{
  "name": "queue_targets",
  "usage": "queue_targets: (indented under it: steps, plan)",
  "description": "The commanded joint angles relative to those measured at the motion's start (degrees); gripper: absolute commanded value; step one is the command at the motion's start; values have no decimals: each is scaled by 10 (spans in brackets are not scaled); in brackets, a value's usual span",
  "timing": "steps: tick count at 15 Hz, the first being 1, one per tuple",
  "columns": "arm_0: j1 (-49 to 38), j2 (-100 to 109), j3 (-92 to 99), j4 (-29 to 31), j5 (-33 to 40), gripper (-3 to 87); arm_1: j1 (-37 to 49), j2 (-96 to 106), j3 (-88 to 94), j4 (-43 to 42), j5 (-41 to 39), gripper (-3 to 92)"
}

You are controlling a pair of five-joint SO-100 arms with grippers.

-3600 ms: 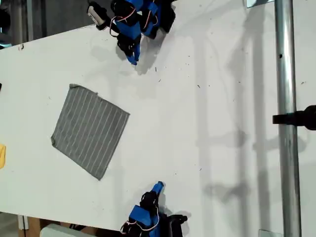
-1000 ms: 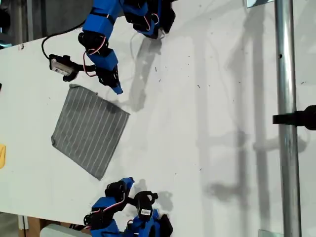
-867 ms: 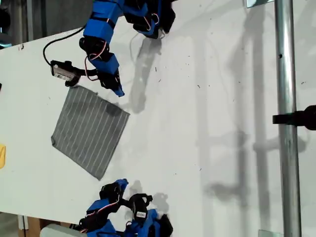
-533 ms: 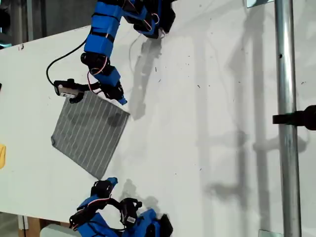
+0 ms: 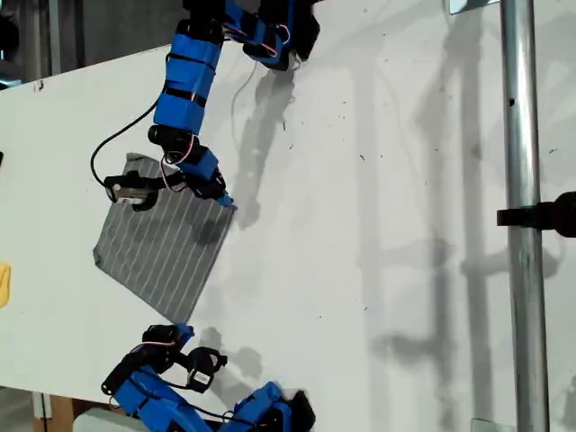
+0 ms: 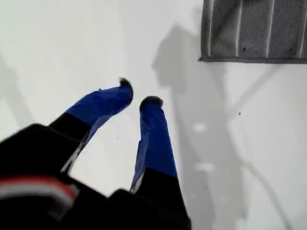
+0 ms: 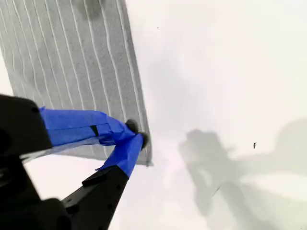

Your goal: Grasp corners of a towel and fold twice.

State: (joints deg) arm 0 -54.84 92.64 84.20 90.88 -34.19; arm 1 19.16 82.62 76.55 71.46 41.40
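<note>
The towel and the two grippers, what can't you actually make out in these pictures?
- Towel: in the exterior view an arm covers part of its upper edge; both wrist views cut it off.
- My second gripper: fingertips meet at the towel's hem near a corner; whether cloth is pinched between them is unclear.
- My first gripper: blurred wrist view; its exact height above the table cannot be told.
- Yellow object: cut off at the exterior view's left edge.

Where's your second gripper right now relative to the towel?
My second gripper is at the towel corner pointing toward the exterior view's right, fingertips at its hem; whether it grips fabric is unclear.
</note>
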Motion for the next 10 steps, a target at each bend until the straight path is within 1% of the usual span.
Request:
queue_targets:
  steps: [1, 3, 5, 10]
  plan:
    - [-37, 1, -25, -15, 6, -26, 22, -35, -76, 9, -18, 265]
    - [-49, -9, -29, -20, 11, -26, 45, -86, -99, -3, -37, 309]
    - [-51, -15, -29, -26, 14, -25, 66, -142, -126, -19, -58, 333]
    - [-48, -28, -31, -34, 13, -26, 113, -271, -225, -33, -109, 347]
